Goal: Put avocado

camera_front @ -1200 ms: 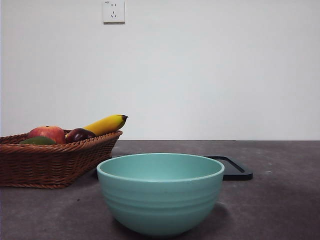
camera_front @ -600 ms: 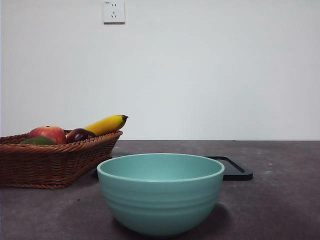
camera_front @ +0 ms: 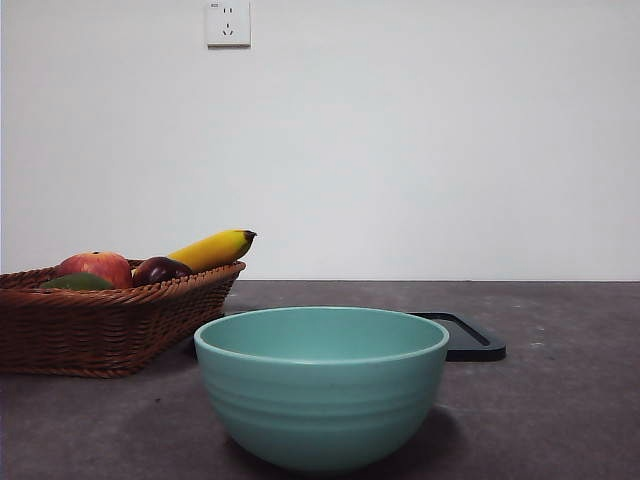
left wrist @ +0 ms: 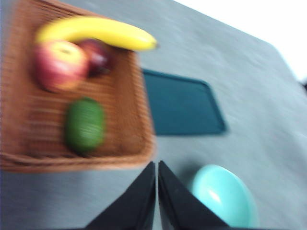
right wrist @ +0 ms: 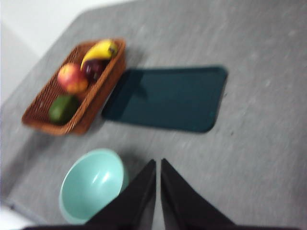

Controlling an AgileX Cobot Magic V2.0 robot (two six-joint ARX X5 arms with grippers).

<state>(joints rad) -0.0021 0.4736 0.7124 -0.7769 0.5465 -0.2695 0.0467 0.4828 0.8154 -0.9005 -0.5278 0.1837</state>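
Observation:
The avocado (left wrist: 84, 126) is dark green and lies in the wicker basket (left wrist: 129, 105), apart from the other fruit. In the front view only its top (camera_front: 75, 283) shows above the basket rim (camera_front: 120, 325). It also shows in the right wrist view (right wrist: 63, 108). My left gripper (left wrist: 157, 165) is shut and empty, high above the table, just outside the basket's rim. My right gripper (right wrist: 158, 163) is shut and empty, high above the table between the bowl and the tray. Neither gripper shows in the front view.
A red apple (camera_front: 94, 268), a dark plum (camera_front: 160, 270) and a banana (camera_front: 212, 249) share the basket. A teal bowl (camera_front: 321, 385) stands at the front middle. A flat dark tray (camera_front: 462, 336) lies behind it, beside the basket.

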